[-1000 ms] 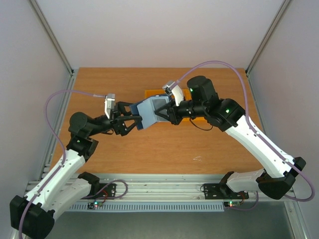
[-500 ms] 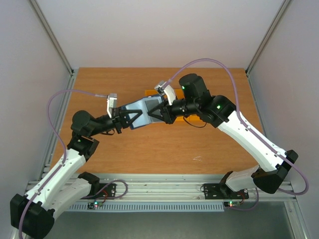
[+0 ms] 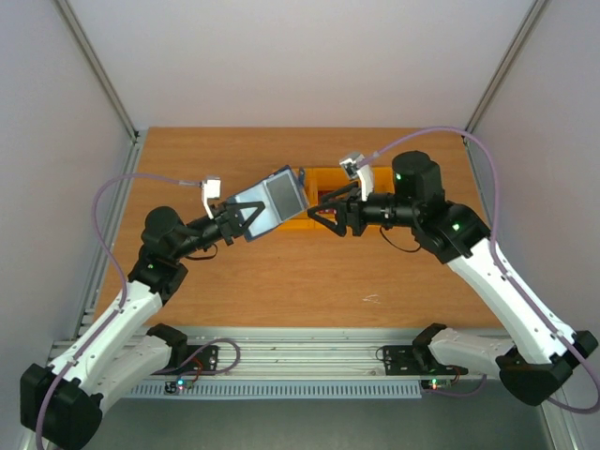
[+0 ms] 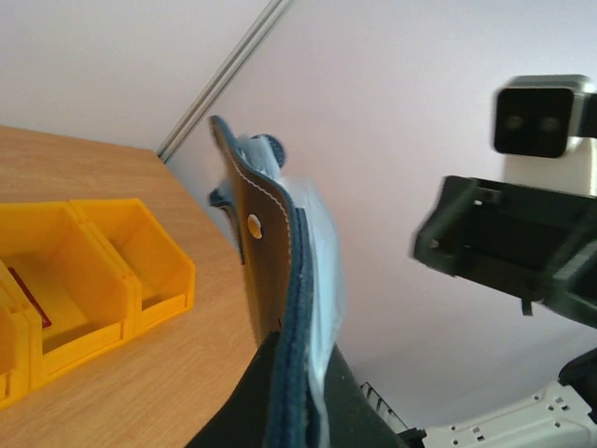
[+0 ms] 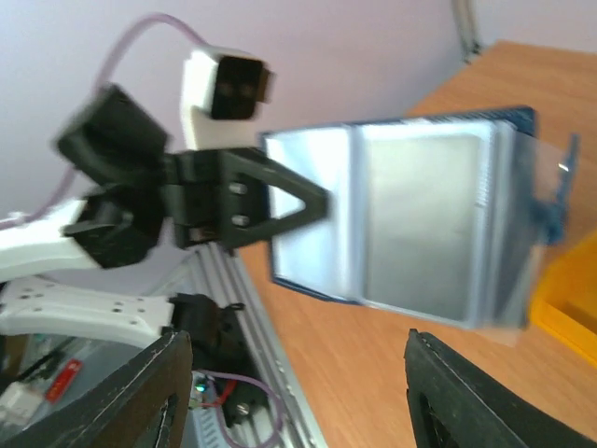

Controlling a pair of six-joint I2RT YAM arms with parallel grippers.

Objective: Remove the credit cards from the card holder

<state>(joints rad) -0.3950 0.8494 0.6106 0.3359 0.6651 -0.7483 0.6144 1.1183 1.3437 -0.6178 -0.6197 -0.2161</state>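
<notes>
1. Clamping one edge of the card holder [image 3: 274, 197], the left gripper [image 3: 246, 217] holds it unfolded above the table [image 3: 281, 272].
2. Holder judged light, floppy and slick inside: support its fold and pinch a card by any exposed edge.
3. Right gripper [image 3: 319, 208] stands open just beside it, not touching; a second ago it gripped the holder while the left stood open.

**Three cameras meeting on one card holder**

The top external camera is looking down from high behind the near edge, taking in the whole table [image 3: 281, 281] from afar. The left wrist camera is sitting close against the card holder [image 4: 280, 280], seeing it edge-on, with the orange bins [image 4: 112, 257] and right gripper [image 4: 504, 247] beyond. The right wrist camera is facing left, catching the holder's open inside and the left gripper [image 5: 284, 201].
</notes>
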